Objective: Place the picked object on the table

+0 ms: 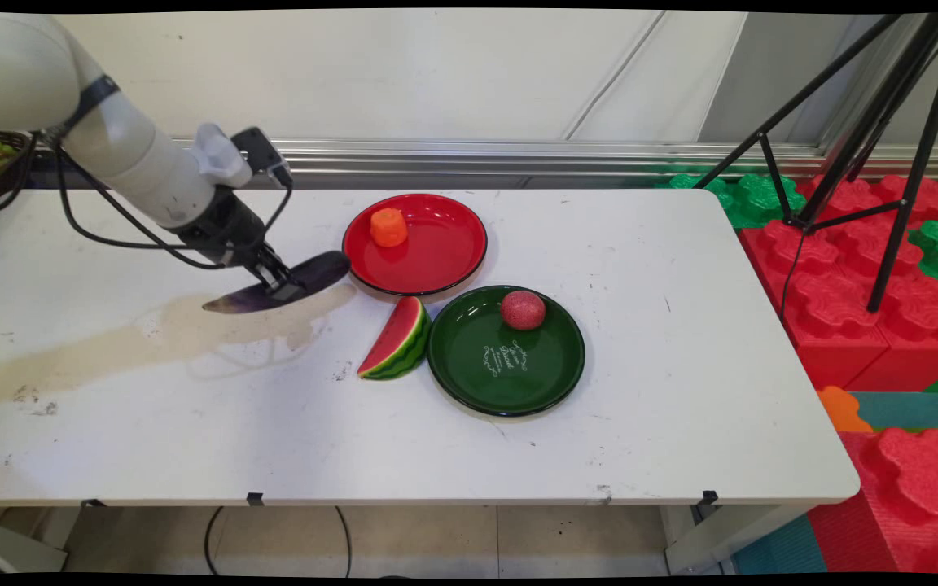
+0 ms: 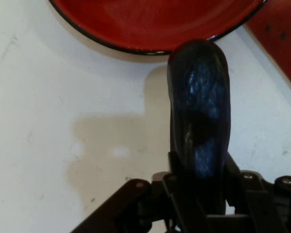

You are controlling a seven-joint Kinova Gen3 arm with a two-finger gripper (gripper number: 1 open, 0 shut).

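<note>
Eggplant [image 1: 290, 286] sits clamped in the gripper [image 1: 278, 285], its tip beside the red plate [image 1: 444, 244]; keep it level, grip firm.

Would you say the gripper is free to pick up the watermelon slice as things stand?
Probably not: the gripper is shut on the eggplant, though the watermelon slice lies uncovered on the table.

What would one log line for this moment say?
gripper: shut on eggplant | eggplant: lifted, tip near red plate | watermelon slice: beside green plate
</note>
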